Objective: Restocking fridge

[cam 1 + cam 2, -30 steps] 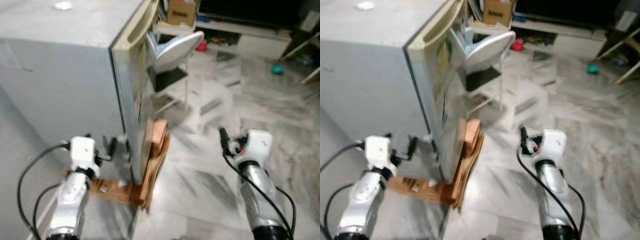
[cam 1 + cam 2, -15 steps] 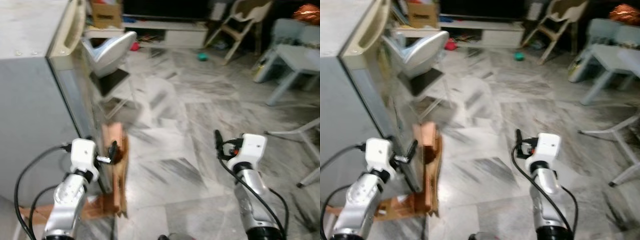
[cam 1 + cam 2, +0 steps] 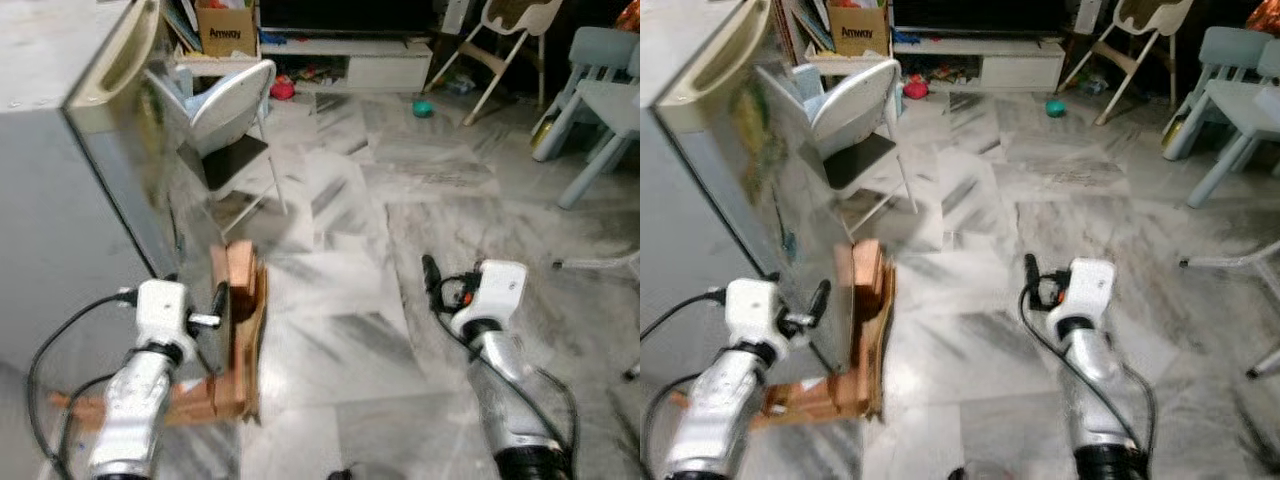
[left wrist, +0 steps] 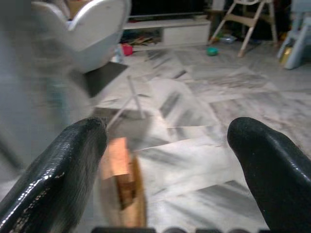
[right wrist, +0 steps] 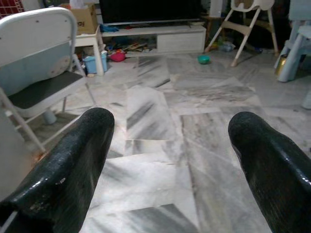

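Both grippers, left [image 4: 165,160] and right [image 5: 170,155], are held wide apart beside the tall grey metal fridge [image 3: 70,190] above the marble floor [image 3: 340,220].

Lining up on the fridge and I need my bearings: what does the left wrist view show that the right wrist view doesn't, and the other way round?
Left wrist view: the wooden stand at the foot of the blurred fridge, just ahead of the left end effector.
Right wrist view: the folding chair from its front, with the pale blue back pad, ahead of the right end effector.
Shared: that chair, the low white cabinet, a green object on the marble floor, and fingers held apart.
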